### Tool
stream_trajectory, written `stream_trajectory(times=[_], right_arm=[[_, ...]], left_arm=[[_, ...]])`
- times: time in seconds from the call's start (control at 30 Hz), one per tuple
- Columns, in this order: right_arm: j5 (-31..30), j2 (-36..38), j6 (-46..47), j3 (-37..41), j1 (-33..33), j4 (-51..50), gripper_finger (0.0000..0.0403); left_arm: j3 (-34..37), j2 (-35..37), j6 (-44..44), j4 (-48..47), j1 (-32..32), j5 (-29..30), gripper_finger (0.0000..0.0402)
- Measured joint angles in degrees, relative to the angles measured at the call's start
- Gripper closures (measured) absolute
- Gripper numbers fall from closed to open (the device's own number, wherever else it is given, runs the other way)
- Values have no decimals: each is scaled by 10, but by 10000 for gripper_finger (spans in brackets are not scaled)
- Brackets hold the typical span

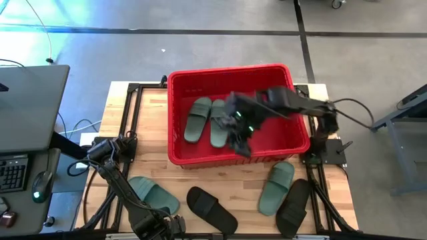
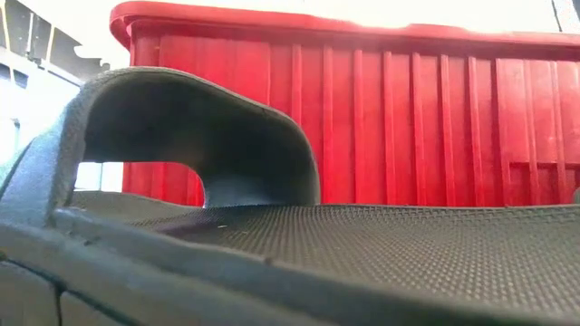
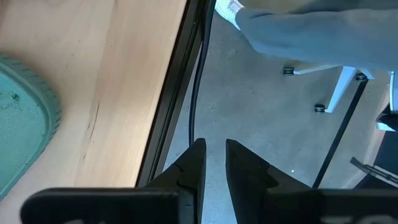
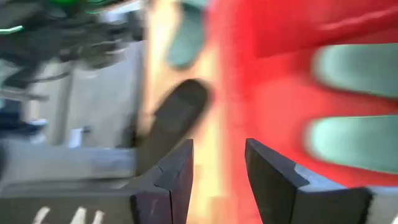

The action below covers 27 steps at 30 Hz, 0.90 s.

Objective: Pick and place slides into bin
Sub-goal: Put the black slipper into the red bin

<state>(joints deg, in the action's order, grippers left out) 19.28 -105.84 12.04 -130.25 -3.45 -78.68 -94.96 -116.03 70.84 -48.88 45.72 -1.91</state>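
no readable text, labels or numbers

right gripper (image 1: 239, 137) over bin (image 1: 175, 120), two green slides (image 1: 197, 120) inside, right half bare

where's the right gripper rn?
High view: the right gripper hangs over the red bin near its front wall, just right of the two green slides inside, fingers apart and empty.

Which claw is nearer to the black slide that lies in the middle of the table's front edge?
The left claw. It sits at the front edge just beside that black slide, on its left. The right claw is farther, over the red bin.
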Motion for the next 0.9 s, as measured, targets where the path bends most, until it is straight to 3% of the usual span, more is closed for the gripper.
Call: stream_trajectory(times=[0.07,0.3,0.47,0.6,0.77,0.9], right_arm=[[0,16,29,8,-46,9,269],[-118,23,70,10,-208,2,269],[-192,1,116,10,-286,9,269],[-190,-26,196,10,-314,14,269],[-105,-78,315,10,-340,3,269],[-146,-106,394,10,-379,-21,269]], left_arm=[[0,0,0,0,0,0,353],[0,0,0,24,8,0,353],[0,0,0,29,18,-5,353],[0,0,0,18,20,-11,353],[0,0,0,19,27,-16,353],[0,0,0,21,27,-16,353]])
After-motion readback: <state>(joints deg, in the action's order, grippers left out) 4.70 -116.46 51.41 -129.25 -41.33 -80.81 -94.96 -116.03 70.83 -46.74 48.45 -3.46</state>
